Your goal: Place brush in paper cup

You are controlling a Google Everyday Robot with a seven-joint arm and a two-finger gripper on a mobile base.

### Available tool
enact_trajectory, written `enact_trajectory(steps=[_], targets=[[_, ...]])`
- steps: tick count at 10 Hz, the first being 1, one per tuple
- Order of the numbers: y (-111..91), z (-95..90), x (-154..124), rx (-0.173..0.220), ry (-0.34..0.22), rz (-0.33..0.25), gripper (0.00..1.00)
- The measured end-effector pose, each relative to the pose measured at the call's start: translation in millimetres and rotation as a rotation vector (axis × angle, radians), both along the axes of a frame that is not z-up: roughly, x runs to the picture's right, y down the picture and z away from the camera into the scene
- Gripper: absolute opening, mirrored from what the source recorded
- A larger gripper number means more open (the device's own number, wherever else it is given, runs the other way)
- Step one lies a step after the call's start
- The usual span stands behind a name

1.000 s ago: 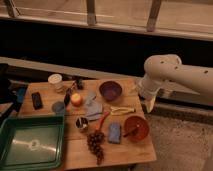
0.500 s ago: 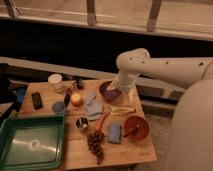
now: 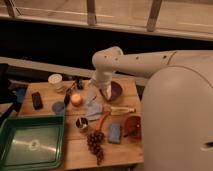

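Dark room, railing and window ledge behind; wooden table [image 3: 132, 90] crowded, white arm reaching in from the right. Containers: paper cup [image 3: 55, 80] upright at the back left, contents not discernible; dark purple bowl [image 3: 117, 91] mid-back, red-brown bowl [image 3: 134, 126] right front, small metal cup [image 3: 81, 123] and green tray [image 3: 31, 145] front left. Brush [image 3: 67, 98] lies on the table beside the orange fruit [image 3: 76, 99], in front of and apart from the paper cup; gripper [image 3: 96, 93] hangs just left of the purple bowl, jaws apart, holding nothing.
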State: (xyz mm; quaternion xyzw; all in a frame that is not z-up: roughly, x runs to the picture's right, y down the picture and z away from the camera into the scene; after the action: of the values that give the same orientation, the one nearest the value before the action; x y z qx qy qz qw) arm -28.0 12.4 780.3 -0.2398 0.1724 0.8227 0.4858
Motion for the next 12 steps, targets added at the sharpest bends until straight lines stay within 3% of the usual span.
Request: enact_trajectory(steps=[3,4,7,9,12], targets=[[0.0,0.4,0.0,0.003,0.001,-0.007,0.80],[2.4,1.0,8.4,-0.003,0.024,0.004,0.80],[9.2,7.5,31.8,0.032,0.069,0.006,0.80],[6.9,15.5,28.5,0.045,0.046,-0.009,0.80],[-9.3,39.8,-7.6,0.059,-0.021,-0.032,0.80]])
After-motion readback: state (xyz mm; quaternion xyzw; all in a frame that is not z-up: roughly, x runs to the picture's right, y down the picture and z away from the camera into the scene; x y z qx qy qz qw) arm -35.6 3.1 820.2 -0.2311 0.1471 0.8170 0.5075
